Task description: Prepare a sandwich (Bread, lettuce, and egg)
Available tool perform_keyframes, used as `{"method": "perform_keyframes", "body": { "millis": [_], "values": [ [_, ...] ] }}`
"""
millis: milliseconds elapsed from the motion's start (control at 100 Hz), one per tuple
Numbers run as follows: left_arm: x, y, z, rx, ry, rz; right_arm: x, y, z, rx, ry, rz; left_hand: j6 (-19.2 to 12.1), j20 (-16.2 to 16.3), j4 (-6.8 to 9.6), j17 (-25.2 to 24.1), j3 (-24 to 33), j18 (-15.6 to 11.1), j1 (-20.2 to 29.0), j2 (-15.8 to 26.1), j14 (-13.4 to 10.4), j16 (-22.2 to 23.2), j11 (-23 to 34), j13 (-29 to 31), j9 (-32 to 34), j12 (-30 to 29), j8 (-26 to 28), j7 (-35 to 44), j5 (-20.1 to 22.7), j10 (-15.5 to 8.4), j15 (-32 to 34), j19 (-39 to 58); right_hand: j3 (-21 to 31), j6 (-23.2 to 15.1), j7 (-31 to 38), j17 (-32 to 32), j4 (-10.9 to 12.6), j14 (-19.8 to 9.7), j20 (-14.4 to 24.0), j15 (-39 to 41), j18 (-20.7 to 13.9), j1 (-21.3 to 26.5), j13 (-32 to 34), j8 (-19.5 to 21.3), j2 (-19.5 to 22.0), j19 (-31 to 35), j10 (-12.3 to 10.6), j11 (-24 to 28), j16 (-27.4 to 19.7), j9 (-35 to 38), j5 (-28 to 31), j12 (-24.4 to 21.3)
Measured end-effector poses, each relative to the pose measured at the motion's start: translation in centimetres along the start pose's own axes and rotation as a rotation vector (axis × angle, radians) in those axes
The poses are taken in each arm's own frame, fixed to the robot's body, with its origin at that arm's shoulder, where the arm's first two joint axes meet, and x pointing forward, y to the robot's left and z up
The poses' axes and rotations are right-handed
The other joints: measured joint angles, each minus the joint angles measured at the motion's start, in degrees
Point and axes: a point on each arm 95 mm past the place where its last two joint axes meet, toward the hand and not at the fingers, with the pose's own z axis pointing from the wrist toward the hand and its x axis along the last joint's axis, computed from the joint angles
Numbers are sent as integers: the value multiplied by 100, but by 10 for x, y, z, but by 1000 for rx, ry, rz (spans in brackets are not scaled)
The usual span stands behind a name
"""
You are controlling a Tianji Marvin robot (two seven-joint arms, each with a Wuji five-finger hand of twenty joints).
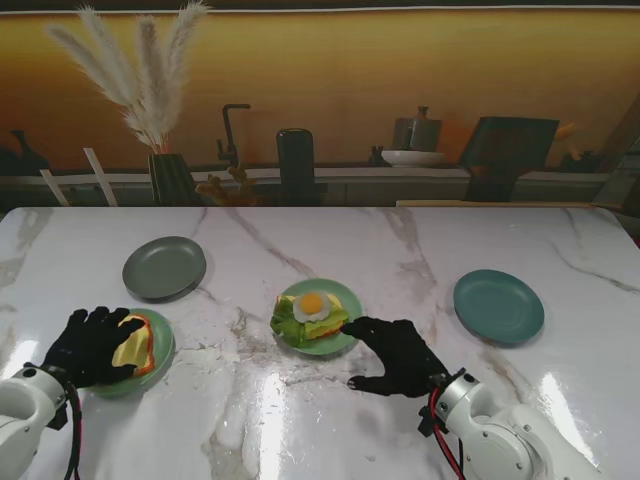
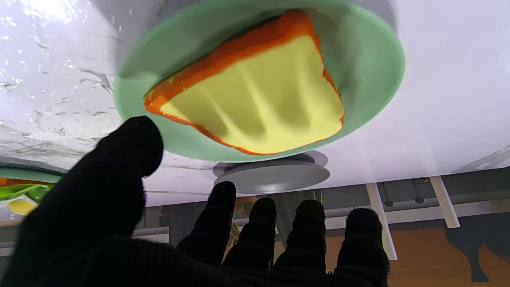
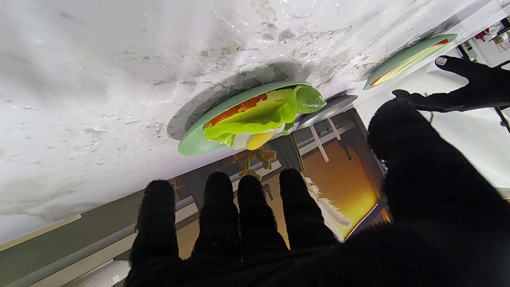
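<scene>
On the marble desk [image 1: 420, 250] four plates sit in a loose row. The middle light green plate [image 1: 345, 342] carries a bread slice with lettuce [image 1: 287, 322] and a fried egg [image 1: 312, 303] stacked on it; the lettuce spills over that plate's left rim. The right hand [image 1: 398, 355] hovers just beside this plate's right edge, released, fingers spread and grasping nothing, its fingertips [image 3: 217, 187] pointing toward the plate.

At the left, a second light green plate [image 1: 160, 362] holds the other bread slice [image 1: 133, 343], yellow with an orange crust. The left hand [image 1: 88, 345] reaches over that plate's left rim with fingers apart above the slice; in the left wrist view the slice [image 2: 255, 99] lies flat on the plate with the fingers [image 2: 223, 215] clear of it, so the hand grasps nothing.

A grey plate [image 1: 164, 267] lies farther from me than the left plate, near it. A teal plate [image 1: 498, 306] sits well apart to the right, bare. Open marble runs between the left and middle plates, between the middle and teal plates, and across the far half of the desk up to its back edge.
</scene>
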Motion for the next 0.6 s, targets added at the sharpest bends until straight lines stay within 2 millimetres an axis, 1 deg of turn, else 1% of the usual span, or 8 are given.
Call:
{"method": "perform_keyframes", "body": {
  "millis": [70, 150, 270, 300, 380, 390, 420, 600],
  "values": [
    [-1, 2, -1, -9, 0, 0, 0, 0, 0, 3, -1, 0, 0, -195, 0, -2, -12, 8, 0, 0, 1, 0, 1, 0, 0, 0, 0, 0, 0, 0, 1, 211, 0, 0, 1, 0, 0, -10, 0, 0, 0, 0, 0, 2, 0, -25, 0, 1, 0, 0, 0, 0],
    [-1, 5, -2, -21, -5, -2, 0, 0, 0, 5, -2, 0, 0, -326, -5, -3, -260, 10, -4, 0, 1, 0, 1, 0, 0, 0, 0, -2, 0, 0, 1, 334, -1, 0, 1, 0, 0, -10, 0, 0, 0, 1, 0, 2, 0, -56, 0, 1, 0, 0, 1, 0],
    [-3, 10, -2, -40, -36, -11, 0, 0, 1, 7, -3, -1, 68, -393, -6, -61, -319, 12, -5, 0, 17, 0, -2, -1, 0, 0, 0, -30, -7, 2, 1, 374, -2, 0, 1, -1, 0, -10, 0, 0, 0, 1, 0, 3, 0, -62, 0, 1, 0, 0, 1, 0],
    [-3, 12, -1, -45, -41, -13, 0, 0, 1, 8, -3, -1, 72, -417, -6, -62, -332, 12, -5, 0, 35, 0, -9, -3, 0, 0, 5, -115, -146, 4, 1, 374, -2, 0, 1, -1, 0, -11, 0, 0, 0, 2, 0, 3, 0, -65, 0, 1, 0, 1, 1, 0],
    [-3, 16, 0, -58, -48, -18, 0, -1, 1, 10, -4, 0, 74, -470, -6, -62, -433, 12, -4, 0, 36, 0, -12, -5, -1, 0, 7, -66, -133, 28, 1, 375, -9, 0, 2, -1, 0, -10, 0, 0, 0, 33, 0, 3, 0, -70, 0, 2, 0, 1, 2, 0],
    [-3, 17, 0, -59, -48, -18, 0, -1, 1, 11, -4, 0, 74, -480, -5, -62, -433, 12, -4, 0, 36, 0, -13, -5, -1, 0, 7, -68, -133, 31, 1, 375, -17, 0, 2, -2, 28, -10, 0, 0, 0, 64, 0, 3, 2, -71, 0, 2, 0, 1, 2, 0],
    [-4, 19, 1, -64, -52, -20, 0, -1, 1, 11, -5, 1, 76, -498, -6, -62, -433, 12, -4, 0, 37, 0, -15, -7, -1, 0, 7, -89, -246, 33, 1, 375, -43, 1, 8, -6, 28, -11, 0, 0, 2, 64, 0, 3, 6, -80, 1, 2, 0, 1, 2, 0],
    [-5, 25, 8, -84, -73, -32, -1, -1, 1, 17, -10, 6, 77, -513, 19, -62, -394, 11, 70, 32, 61, 0, -90, -13, -3, 0, 7, -107, -247, 38, 27, 361, -53, 1, 66, -8, 28, -12, 0, 2, 2, 64, 0, 3, 5, -142, 1, 3, 40, 2, 6, 0]
  ]
}}
